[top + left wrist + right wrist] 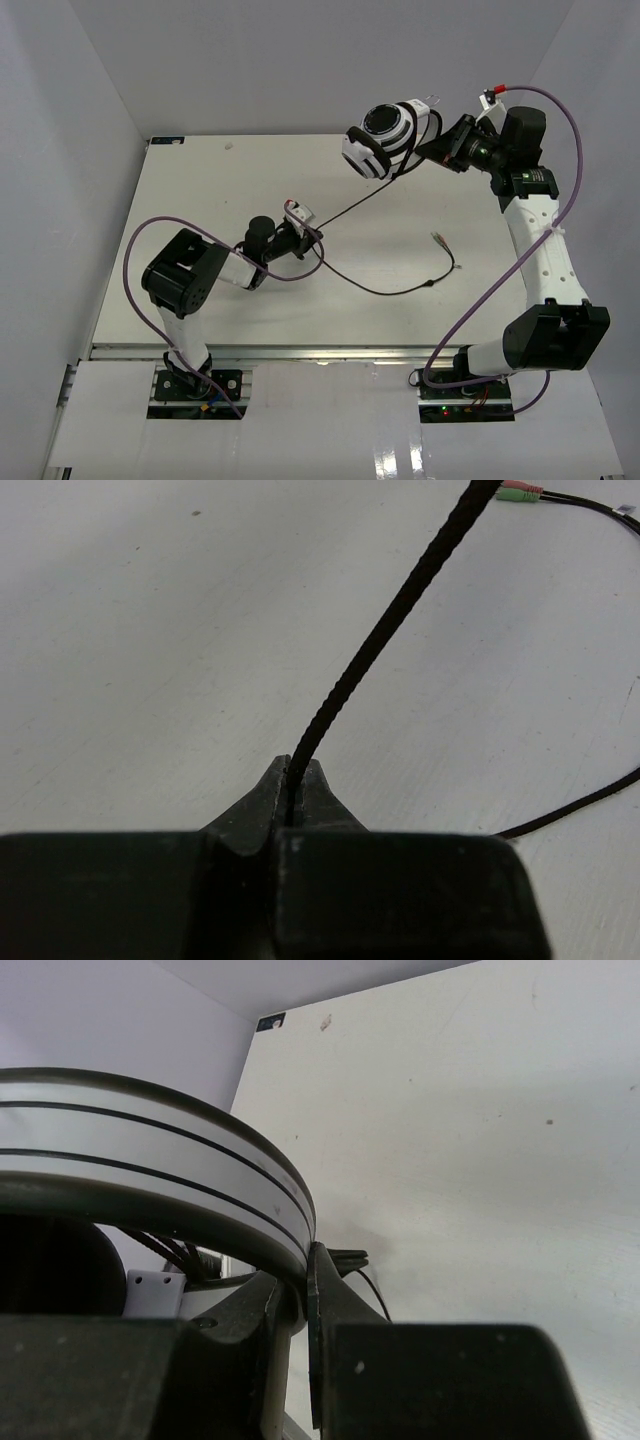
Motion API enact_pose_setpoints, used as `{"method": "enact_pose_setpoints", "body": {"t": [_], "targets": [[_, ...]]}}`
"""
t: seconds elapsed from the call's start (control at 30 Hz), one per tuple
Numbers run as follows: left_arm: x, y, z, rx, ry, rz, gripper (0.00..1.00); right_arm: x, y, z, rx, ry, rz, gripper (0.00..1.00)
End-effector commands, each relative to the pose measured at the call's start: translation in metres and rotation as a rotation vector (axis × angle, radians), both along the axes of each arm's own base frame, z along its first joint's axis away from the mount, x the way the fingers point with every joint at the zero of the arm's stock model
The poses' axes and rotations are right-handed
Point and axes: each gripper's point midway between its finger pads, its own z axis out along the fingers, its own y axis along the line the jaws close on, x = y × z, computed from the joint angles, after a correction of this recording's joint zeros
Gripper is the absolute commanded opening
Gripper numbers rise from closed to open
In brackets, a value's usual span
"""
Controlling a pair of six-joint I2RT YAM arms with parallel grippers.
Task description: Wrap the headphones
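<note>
The white-and-black headphones (388, 138) hang in the air at the back right, held by my right gripper (437, 150), which is shut on the curved headband (170, 1155). Their thin black cable (345, 208) runs taut down-left from the earcups to my left gripper (312, 234), shut on it low over the table. In the left wrist view the braided cable (385, 640) rises straight out of the closed fingertips (322, 802). Past the left gripper the cable lies in a loose curve (400, 289) on the table and ends at the plug (439, 240), also seen as the plug (520, 492).
The white table (200, 190) is walled by white panels at the left, back and right. Purple robot cables (170, 225) loop round the left arm and purple cables (560, 190) arc beside the right arm. A metal rail (300, 352) runs along the near edge.
</note>
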Motion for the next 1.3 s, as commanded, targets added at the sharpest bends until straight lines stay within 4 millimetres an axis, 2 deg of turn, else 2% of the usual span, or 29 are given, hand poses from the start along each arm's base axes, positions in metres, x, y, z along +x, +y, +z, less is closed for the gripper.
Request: {"method": "enact_pose_setpoints", "body": {"t": [0.0, 0.07, 0.13, 0.17, 0.23, 0.3, 0.33, 0.4, 0.43, 0.47, 0.57, 0.63, 0.7, 0.83, 0.87, 0.97, 1.0, 1.03, 1.13, 1.17, 1.2, 1.27], "targets": [[0.003, -0.008, 0.022, 0.009, 0.02, -0.081, 0.0, -0.033, 0.017, 0.059, -0.023, -0.244, 0.199, 0.08], [0.008, -0.005, 0.015, 0.054, 0.079, -0.092, 0.0, -0.046, 0.021, 0.059, -0.08, -0.337, 0.286, 0.08], [0.027, -0.001, 0.031, 0.063, 0.074, -0.083, 0.0, -0.063, 0.023, 0.057, -0.128, -0.405, 0.363, 0.08], [0.031, 0.007, 0.028, 0.08, 0.109, -0.069, 0.0, -0.07, 0.023, 0.055, -0.187, -0.473, 0.403, 0.08], [0.048, 0.026, 0.046, 0.068, 0.12, -0.033, 0.0, -0.085, 0.02, 0.045, -0.269, -0.497, 0.462, 0.08], [0.056, 0.048, 0.059, 0.046, 0.173, 0.001, 0.0, -0.09, 0.015, 0.029, -0.406, -0.557, 0.523, 0.08], [0.054, 0.054, 0.063, 0.027, 0.212, -0.007, 0.0, -0.1, 0.013, 0.016, -0.455, -0.522, 0.557, 0.08], [0.059, 0.07, 0.088, -0.037, 0.243, 0.002, 0.0, -0.097, 0.005, -0.01, -0.636, -0.558, 0.604, 0.08], [0.055, 0.072, 0.098, -0.061, 0.259, -0.018, 0.0, -0.098, 0.001, -0.022, -0.701, -0.549, 0.606, 0.08], [0.049, 0.071, 0.109, -0.091, 0.294, -0.047, 0.0, -0.097, -0.003, -0.036, -0.778, -0.542, 0.593, 0.08], [0.032, 0.067, 0.124, -0.14, 0.42, -0.094, 0.0, -0.084, -0.01, -0.067, -1.014, -0.586, 0.481, 0.08], [0.009, 0.058, 0.149, -0.216, 0.527, -0.18, 0.0, -0.071, -0.011, -0.08, -1.183, -0.63, 0.345, 0.08], [-0.016, 0.051, 0.168, -0.258, 0.586, -0.263, 0.0, -0.059, -0.014, -0.081, -1.286, -0.646, 0.225, 0.08], [-0.066, 0.045, 0.209, -0.296, 0.615, -0.385, 0.0, -0.022, -0.03, -0.062, -1.441, -0.65, -0.081, 0.08], [-0.078, 0.044, 0.219, -0.304, 0.625, -0.412, 0.0, -0.012, -0.029, -0.049, -1.442, -0.686, -0.173, 0.08], [-0.112, 0.033, 0.251, -0.319, 0.64, -0.488, 0.0, 0.01, -0.028, -0.037, -1.46, -0.694, -0.31, 0.08], [-0.115, 0.031, 0.253, -0.319, 0.642, -0.496, 0.0, 0.013, -0.026, -0.028, -1.44, -0.708, -0.343, 0.08], [-0.134, 0.018, 0.266, -0.319, 0.653, -0.544, 0.0, 0.023, -0.023, -0.031, -1.424, -0.685, -0.388, 0.08], [-0.148, -0.005, 0.283, -0.336, 0.657, -0.583, 0.0, 0.045, -0.015, -0.029, -1.318, -0.617, -0.507, 0.08], [-0.152, -0.018, 0.287, -0.352, 0.676, -0.59, 0.0, 0.051, -0.012, -0.021, -1.28, -0.593, -0.533, 0.08], [-0.158, -0.029, 0.287, -0.359, 0.716, -0.603, 0.0, 0.055, -0.009, -0.023, -1.24, -0.563, -0.552, 0.08], [-0.158, -0.054, 0.288, -0.408, 0.738, -0.591, 0.0, 0.065, 0.009, -0.028, -1.075, -0.473, -0.539, 0.08]]}}
